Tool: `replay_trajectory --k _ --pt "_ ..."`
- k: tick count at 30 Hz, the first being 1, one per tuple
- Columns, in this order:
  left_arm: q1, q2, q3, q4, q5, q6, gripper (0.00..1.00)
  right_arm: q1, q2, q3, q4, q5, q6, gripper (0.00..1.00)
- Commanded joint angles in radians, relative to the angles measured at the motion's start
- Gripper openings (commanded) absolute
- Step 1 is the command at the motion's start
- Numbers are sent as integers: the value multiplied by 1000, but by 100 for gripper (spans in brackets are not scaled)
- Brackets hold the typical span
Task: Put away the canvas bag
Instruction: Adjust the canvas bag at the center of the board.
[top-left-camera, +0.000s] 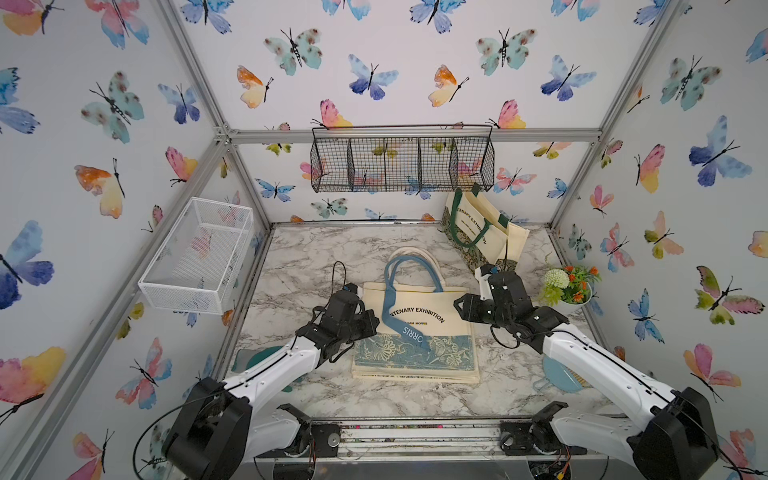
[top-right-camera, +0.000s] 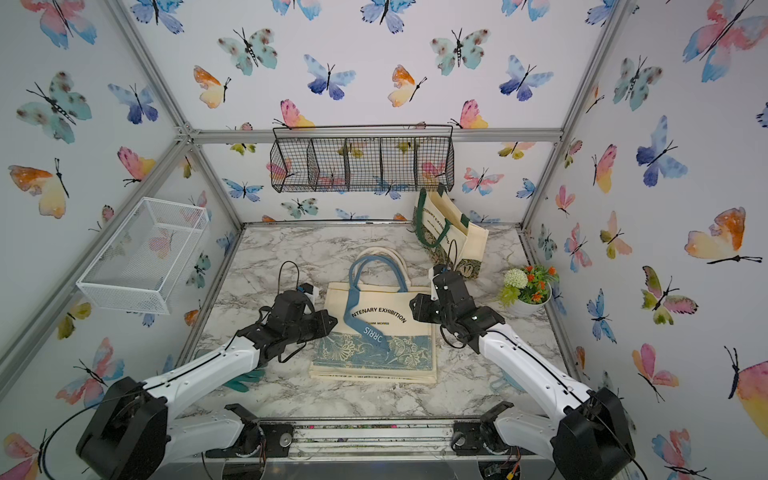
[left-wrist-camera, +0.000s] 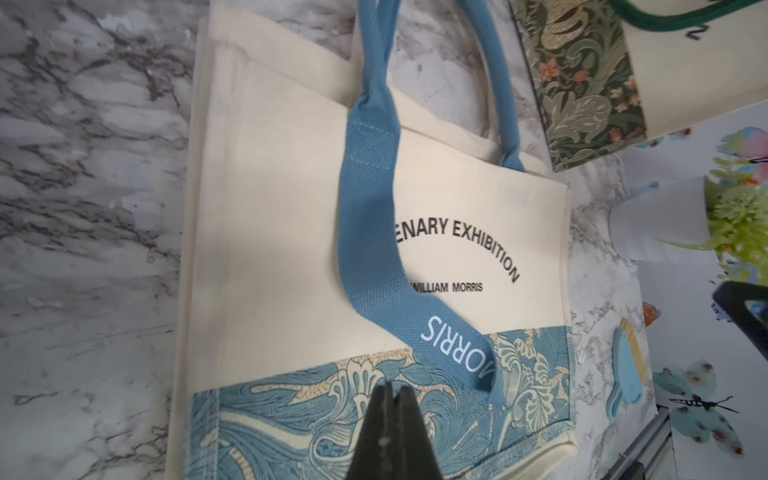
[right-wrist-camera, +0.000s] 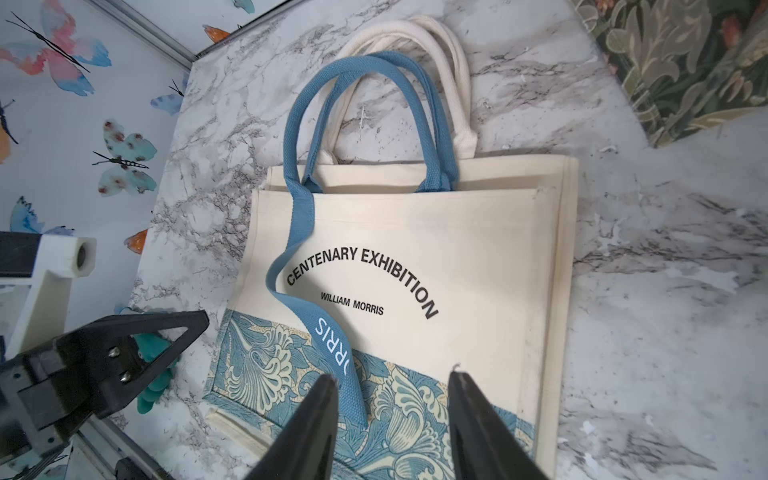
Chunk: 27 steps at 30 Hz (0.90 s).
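The canvas bag (top-left-camera: 424, 301) (top-right-camera: 386, 297) is cream with blue handles and a blue floral band. It lies flat mid-table on top of another cream bag with cream handles (right-wrist-camera: 453, 83). A long blue strap (left-wrist-camera: 365, 266) (right-wrist-camera: 328, 345) printed MORRIS snakes across its face. My left gripper (top-left-camera: 375, 322) (left-wrist-camera: 395, 388) is shut and empty, low over the bag's left edge by the floral band. My right gripper (top-left-camera: 457, 305) (right-wrist-camera: 392, 378) is open, hovering over the bag's right side, with the strap's end showing between its fingers but untouched.
A green-handled tote (top-left-camera: 478, 232) stands at the back right. A black wire basket (top-left-camera: 401, 162) hangs on the back wall and a white mesh basket (top-left-camera: 199, 253) on the left wall. A flower pot (top-left-camera: 569, 286), a blue brush (top-left-camera: 561, 374) and a teal glove (top-right-camera: 245, 380) lie at the table's sides.
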Motion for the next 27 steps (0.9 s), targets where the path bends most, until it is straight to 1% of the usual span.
replay_trajectory --k 1,3,6,10,15,19,21,23,27 --pt "11 85 -45 -89 -99 18 0 -4 2 -20 -28 -6 -1 47" --pt "21 95 -83 -83 -128 4 0 -3 -8 -38 -14 -2 8 47" --pt "22 77 -107 -70 -112 -5 0 -4 -13 -45 -20 11 7 47" --pt "27 40 -84 -83 -91 4 0 -5 -9 -41 -23 23 5 47" --pt "27 -44 -40 -122 -51 25 0 -6 -7 -27 -7 28 11 48" --pt "27 -84 -84 -117 -19 26 0 -7 8 -24 24 14 16 48" --pt "25 -65 -140 -74 12 3 0 -7 27 -20 41 -5 16 48" --pt "27 -8 -175 -24 29 -7 0 -7 51 -11 56 -21 12 48" --pt "26 113 -177 39 62 14 0 -9 108 32 59 -39 -5 48"
